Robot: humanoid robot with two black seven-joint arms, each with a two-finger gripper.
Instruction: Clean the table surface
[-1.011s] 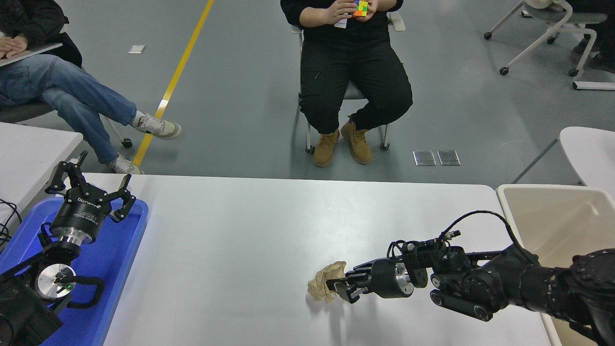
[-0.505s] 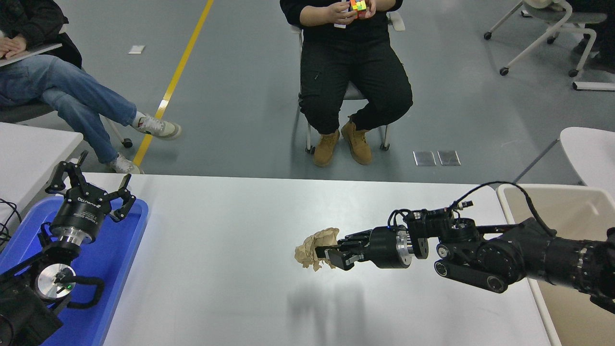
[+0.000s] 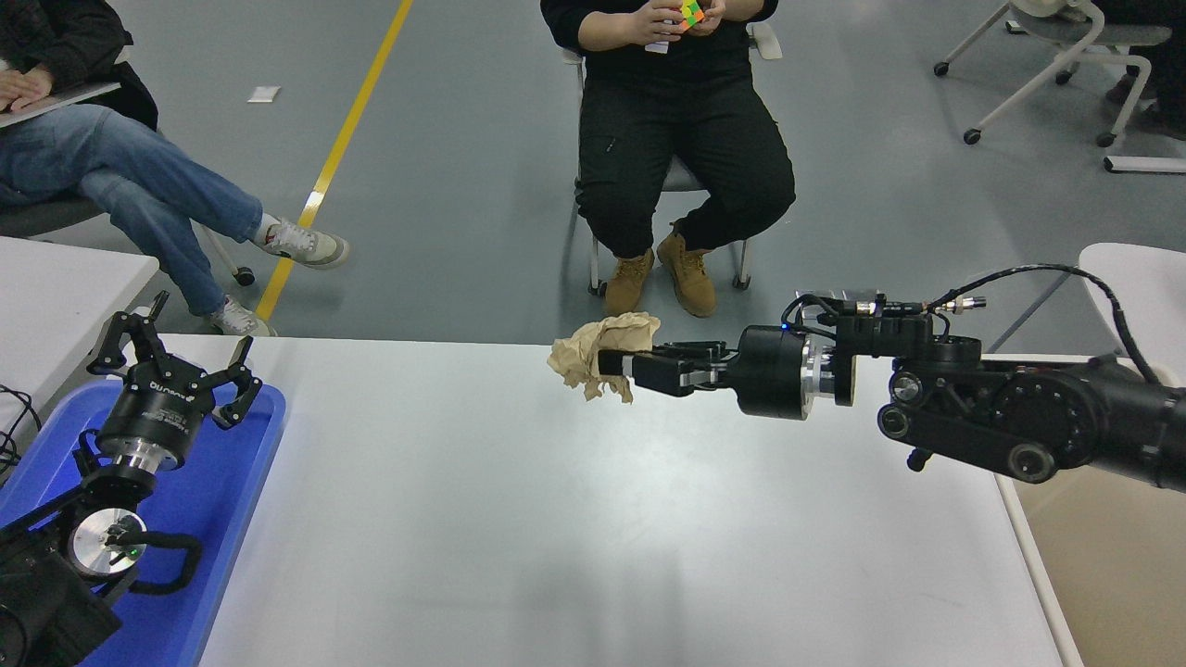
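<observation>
Lower left of the frame: left end effector (image 3: 176,366) parked over a blue plastic tray (image 3: 243,482), fingers spread wide, holding nothing. Glossy moulded tray, rounded rim, lying along the desk's left edge.

Centre and bottom of the frame: desk surface (image 3: 482,519), the thing to be cleaned. Broad, white, smooth, faintly reflective, rounded at the far right corner. No litter visible on the bare part in view.

Middle of the frame, toward the desk's far edge: right end effector (image 3: 619,363) reaching in from the right edge, black and cylindrical with a metal ring at the wrist, pinched narrow on a crumpled brown paper wad (image 3: 593,354). Wad held well clear of the desk, soft, creased, irregular, with loose flaps hanging below the fingers.

Right edge of the frame: beige bin (image 3: 1103,565), mostly hidden behind the arm, smooth-walled, likely the drop place.

For the step in hand, judged as carrying the wad to the bin: grip kept firm, since crushed paper springs back and may slip; swing taken level and unhurried; release only once fully over the bin's opening, low enough to avoid a bounce off the rim.

Top of the frame: two seated people on a grey floor, one handling a coloured cube (image 3: 691,13), well apart from the desk.
</observation>
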